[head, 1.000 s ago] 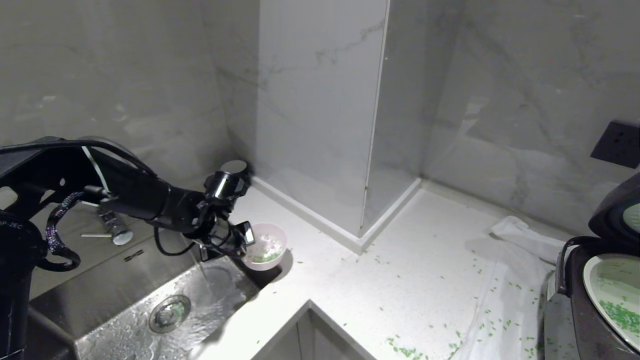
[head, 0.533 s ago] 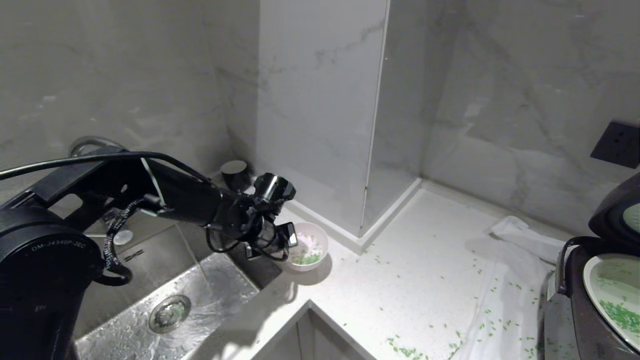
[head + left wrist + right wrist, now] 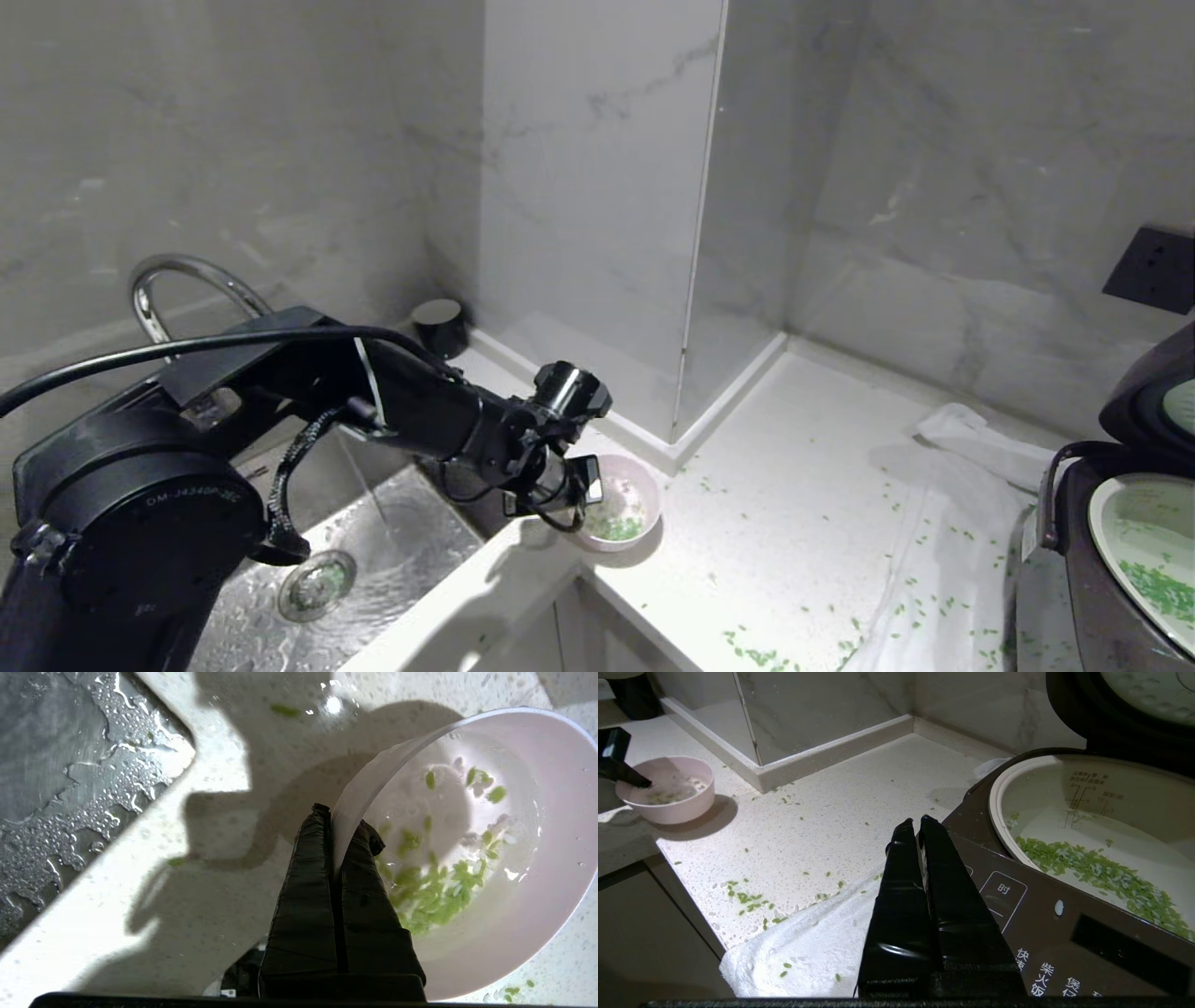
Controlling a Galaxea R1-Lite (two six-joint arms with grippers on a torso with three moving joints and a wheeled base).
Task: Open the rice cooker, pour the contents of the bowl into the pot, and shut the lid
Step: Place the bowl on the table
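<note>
Since bowl left sink side: left gripper [image 3: 340, 826] pinching small pale-pink bowl [image 3: 624, 504] rim, carrying toward open dark-brown rice cooker [image 3: 1120, 551]; pour pending.

The left arm's round black motor housing [image 3: 140, 523] carries pale lettering that reads roughly "DM-J4340P-2EC"; the rice cooker [image 3: 1069, 933] front panel shows white Chinese characters, "时" inside an outlined button and "快", "柴火", "煲" along its edge. Inside the pot [image 3: 1092, 812] stand printed level scales with small characters, too small to read.

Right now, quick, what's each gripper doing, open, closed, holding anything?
Left gripper: closed on the rim of the bowl.
Right gripper: closed, holding nothing, beside the rice cooker.
</note>
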